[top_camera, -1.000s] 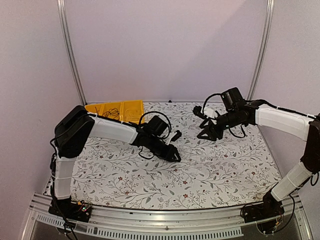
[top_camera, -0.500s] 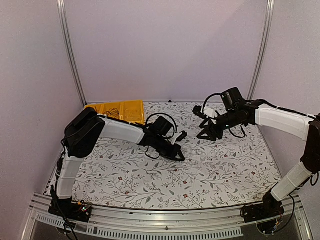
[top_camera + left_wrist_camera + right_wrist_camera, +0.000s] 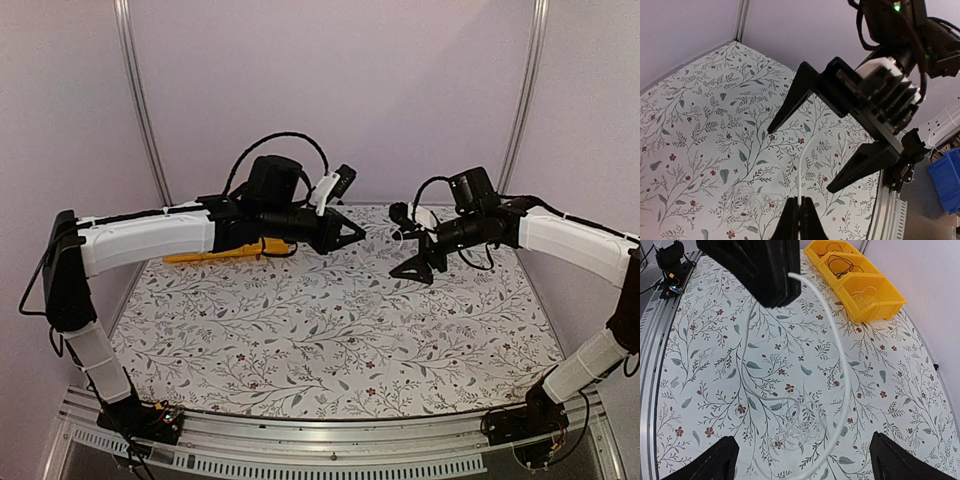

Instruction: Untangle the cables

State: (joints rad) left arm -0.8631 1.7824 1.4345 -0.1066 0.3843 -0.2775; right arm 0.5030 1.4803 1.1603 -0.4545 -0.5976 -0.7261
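Left end effector rose high, clamped on white cable — right end effector went apart. Cable likely pulling loose.

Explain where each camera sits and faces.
Top external: above and behind, looking down at the table; left arm and right arm show.
Left wrist: on the left arm, facing the open right gripper; own shut fingers pinch a white cable.
Right wrist: on the right arm, facing the left gripper and yellow bins; own open fingers below.
Shared: both wrist views show that cable.
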